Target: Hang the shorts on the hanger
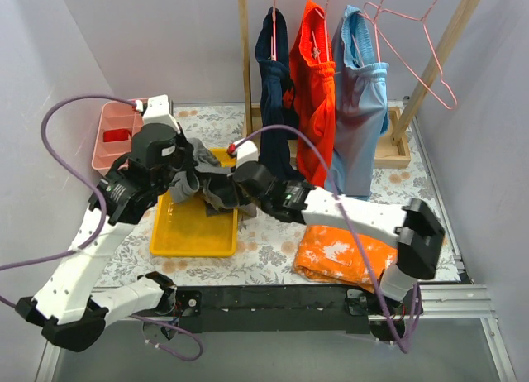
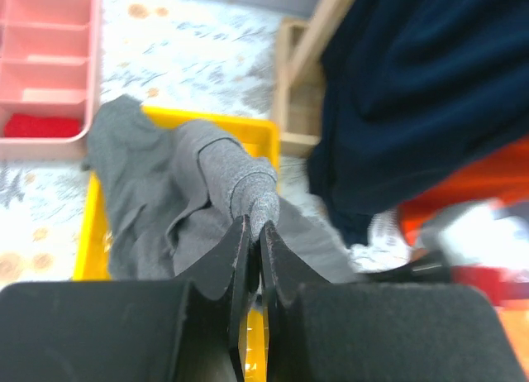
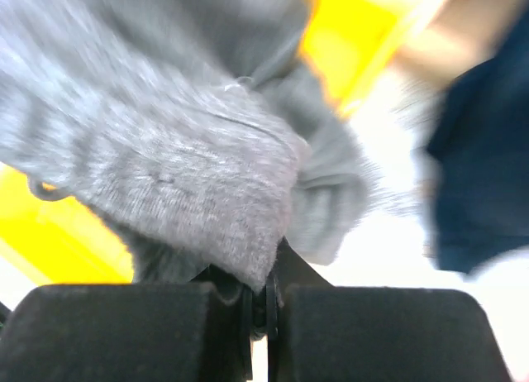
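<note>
L hand [image 2: 254, 227] & R hand [image 3: 266, 284] both clamped shut on grey shorts [image 2: 157, 192], bunched over yellow tray [image 1: 194, 241] on table; risk: thin fabric bites slip, or arms snag hung clothes [image 1: 359, 93] reaching far-off hanger [image 1: 413, 35].

Probably a robotics lab cell staged as a laundry corner. Plain grey panels [image 1: 50, 51] box in a floral-clothed worktop [image 1: 264, 250]. Two white robot arms [image 1: 355, 215] are bolted to a black rail [image 1: 273, 299] at bottom centre, and a wooden clothes rack [image 1: 244, 59] stands at upper right.
</note>
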Controlling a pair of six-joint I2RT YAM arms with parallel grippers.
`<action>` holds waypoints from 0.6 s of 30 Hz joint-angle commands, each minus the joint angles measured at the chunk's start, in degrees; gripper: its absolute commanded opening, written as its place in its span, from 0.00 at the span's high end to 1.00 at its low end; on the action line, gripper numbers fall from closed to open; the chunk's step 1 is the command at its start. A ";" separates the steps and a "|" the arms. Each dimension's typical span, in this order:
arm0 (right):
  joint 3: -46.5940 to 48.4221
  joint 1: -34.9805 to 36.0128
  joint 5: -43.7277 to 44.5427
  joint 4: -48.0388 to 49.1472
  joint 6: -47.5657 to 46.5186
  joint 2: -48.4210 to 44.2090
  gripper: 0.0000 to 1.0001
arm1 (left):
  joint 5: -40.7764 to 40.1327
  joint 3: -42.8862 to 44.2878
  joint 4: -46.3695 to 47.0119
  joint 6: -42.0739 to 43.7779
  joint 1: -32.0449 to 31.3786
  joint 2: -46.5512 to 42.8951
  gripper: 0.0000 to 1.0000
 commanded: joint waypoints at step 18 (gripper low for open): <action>19.00 -10.00 5.44 -31.05 -11.25 -11.83 0.99 | 31.53 -21.53 16.25 -7.25 0.16 -2.22 0.87</action>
